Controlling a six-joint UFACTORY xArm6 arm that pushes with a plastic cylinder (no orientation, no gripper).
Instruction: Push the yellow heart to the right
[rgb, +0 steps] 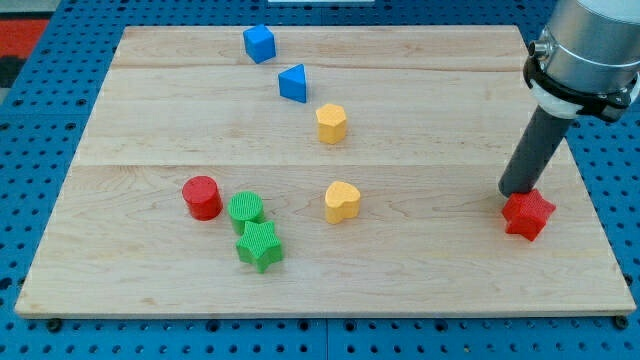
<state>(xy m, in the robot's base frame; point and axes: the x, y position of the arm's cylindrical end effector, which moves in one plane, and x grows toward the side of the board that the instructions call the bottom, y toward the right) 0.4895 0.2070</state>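
So the yellow heart (342, 201) sits a bit below the middle of the wooden table (420, 250), on its own, with open wood all around it. Above it, toward the view's top, there's a second yellow block (331, 123), looks like a hexagon-ish shape but the view isn't sharp enough for me to swear to it.

The arm is way over on the view's right. My tip (518, 192) is down at the table right at the upper-left edge of the red star (528, 214), touching it or as good as touching, hard to say which from here. That puts the tip well apart from the yellow heart, off to the heart's right. There are no fingers on this rig, just the straight dark rod, so nothing is released, clenched or grasping.

Left side has a little cluster: a red cylinder (202, 197), a green cylinder (246, 210) just beside it, and a green star (260, 246) touching the green cylinder from below. Up top there's a blue cube (259, 44) and a blue triangle (293, 83) near each other.
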